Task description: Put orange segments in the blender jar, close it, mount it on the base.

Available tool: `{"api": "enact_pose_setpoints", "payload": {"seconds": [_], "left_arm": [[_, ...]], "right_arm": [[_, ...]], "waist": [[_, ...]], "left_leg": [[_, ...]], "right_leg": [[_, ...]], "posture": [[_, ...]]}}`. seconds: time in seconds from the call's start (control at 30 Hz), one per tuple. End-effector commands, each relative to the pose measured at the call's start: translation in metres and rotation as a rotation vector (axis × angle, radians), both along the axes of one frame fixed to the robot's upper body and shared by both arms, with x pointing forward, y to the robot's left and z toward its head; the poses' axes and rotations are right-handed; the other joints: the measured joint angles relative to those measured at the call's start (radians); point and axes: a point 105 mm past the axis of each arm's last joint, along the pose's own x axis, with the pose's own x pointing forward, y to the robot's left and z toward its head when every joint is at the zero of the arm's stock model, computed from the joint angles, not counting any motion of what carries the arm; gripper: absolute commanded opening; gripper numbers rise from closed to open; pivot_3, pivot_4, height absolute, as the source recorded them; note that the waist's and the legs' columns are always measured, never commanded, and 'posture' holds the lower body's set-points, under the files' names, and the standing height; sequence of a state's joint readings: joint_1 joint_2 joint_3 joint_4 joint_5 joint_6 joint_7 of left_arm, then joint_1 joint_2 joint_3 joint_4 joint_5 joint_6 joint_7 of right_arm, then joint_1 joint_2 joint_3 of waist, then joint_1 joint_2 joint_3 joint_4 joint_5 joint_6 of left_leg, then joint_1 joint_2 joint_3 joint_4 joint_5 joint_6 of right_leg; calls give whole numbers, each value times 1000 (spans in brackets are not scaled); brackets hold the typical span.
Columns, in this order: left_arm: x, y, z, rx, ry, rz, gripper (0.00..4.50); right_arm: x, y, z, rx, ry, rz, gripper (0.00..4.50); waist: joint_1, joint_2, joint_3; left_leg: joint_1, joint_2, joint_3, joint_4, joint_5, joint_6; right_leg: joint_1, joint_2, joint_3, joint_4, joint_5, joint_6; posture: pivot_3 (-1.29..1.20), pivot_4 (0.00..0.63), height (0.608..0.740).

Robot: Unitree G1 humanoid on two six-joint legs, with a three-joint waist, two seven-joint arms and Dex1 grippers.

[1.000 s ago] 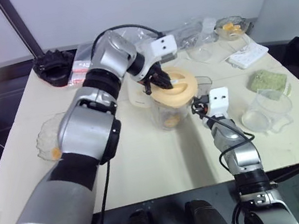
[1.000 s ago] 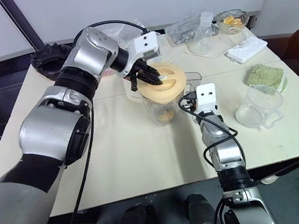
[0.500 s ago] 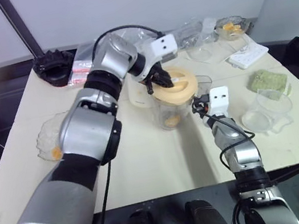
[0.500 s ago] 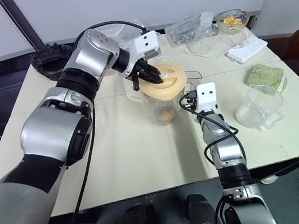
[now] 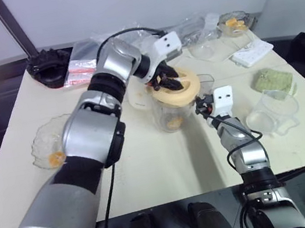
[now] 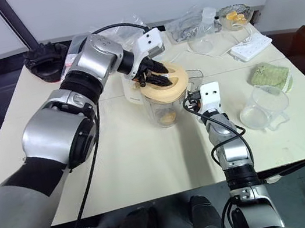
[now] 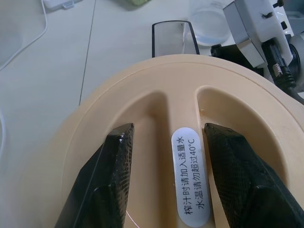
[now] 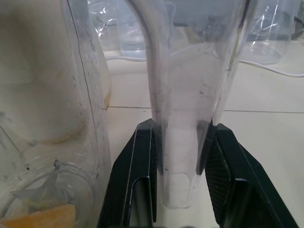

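Blender jar [image 6: 164, 107] stands upright mid-table, peach lid [image 6: 163, 81] seated on top, orange segments [image 6: 167, 117] at its bottom. Left gripper [image 7: 166, 156]: fingers apart, one in each recess of the lid, either side of its centre ridge, not pinching it. Right gripper [image 8: 180, 161]: fingers clamped on the jar's handle [image 8: 183, 95], on the side facing the robot's right. Cream base [image 6: 133, 95] sits just behind the jar, touching or nearly so.

Lab test bench – cluttered table [image 5: 150, 167], power strip [image 5: 253, 52], plain walls.
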State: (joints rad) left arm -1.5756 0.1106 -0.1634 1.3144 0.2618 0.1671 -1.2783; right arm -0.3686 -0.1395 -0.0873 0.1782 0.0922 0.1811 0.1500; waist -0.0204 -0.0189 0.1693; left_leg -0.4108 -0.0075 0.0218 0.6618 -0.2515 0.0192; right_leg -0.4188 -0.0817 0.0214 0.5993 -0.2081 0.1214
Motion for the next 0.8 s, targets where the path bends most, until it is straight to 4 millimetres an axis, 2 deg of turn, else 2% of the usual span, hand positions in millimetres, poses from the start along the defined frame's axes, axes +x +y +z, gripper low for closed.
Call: {"api": "enact_pose_setpoints", "payload": {"seconds": [0.03,0.13,0.23,0.33,0.4,0.47,0.57,0.7,0.8], "left_arm": [[2,6,-3,36,-9,3,2567],[2,1,23,-45,-46,3,2567],[-5,-6,80,-201,-120,-29,2567],[-14,-7,114,-291,-149,-68,2567],[-14,0,136,-349,-193,-49,2567],[-11,12,149,-391,-227,-7,2567],[-1,33,148,-414,-259,66,2567],[18,72,117,-404,-262,189,2567],[14,93,87,-382,-232,194,2567]], "right_arm": [[4,3,16,-27,-63,17,801],[4,3,14,-31,-57,19,801],[3,1,10,-40,-44,24,801],[3,-2,8,-44,-37,26,801],[3,-4,8,-51,-34,25,801],[3,-7,9,-57,-35,22,801],[3,-13,12,-64,-41,12,801],[4,-19,23,-49,-57,-11,801],[3,-25,38,-36,-87,-24,801]], "waist": [[0,0,0],[0,0,1],[0,0,3],[0,0,4],[0,0,4],[-1,0,4],[-1,2,5],[1,2,5],[5,2,6]], "left_leg": [[0,0,0,0,0,0],[0,1,0,0,0,0],[-4,1,1,1,0,0],[-16,0,1,2,0,0],[-16,0,1,2,0,1],[-15,0,1,1,-1,2],[-15,0,1,1,-1,2],[-11,0,1,3,0,2],[-11,0,1,4,0,1]], "right_leg": [[0,0,0,0,0,0],[-1,1,0,0,-1,-4],[-4,1,1,0,-1,-4],[-15,1,1,1,1,0],[-15,1,1,1,1,1],[-15,1,1,2,1,1],[-15,1,1,3,0,1],[-14,1,2,9,0,1],[-15,0,3,14,0,1]], "posture": [[0,150,740],[0,150,740],[0,150,740],[0,150,740],[0,150,740],[0,150,740],[0,150,740],[0,150,740],[0,150,740]]}}
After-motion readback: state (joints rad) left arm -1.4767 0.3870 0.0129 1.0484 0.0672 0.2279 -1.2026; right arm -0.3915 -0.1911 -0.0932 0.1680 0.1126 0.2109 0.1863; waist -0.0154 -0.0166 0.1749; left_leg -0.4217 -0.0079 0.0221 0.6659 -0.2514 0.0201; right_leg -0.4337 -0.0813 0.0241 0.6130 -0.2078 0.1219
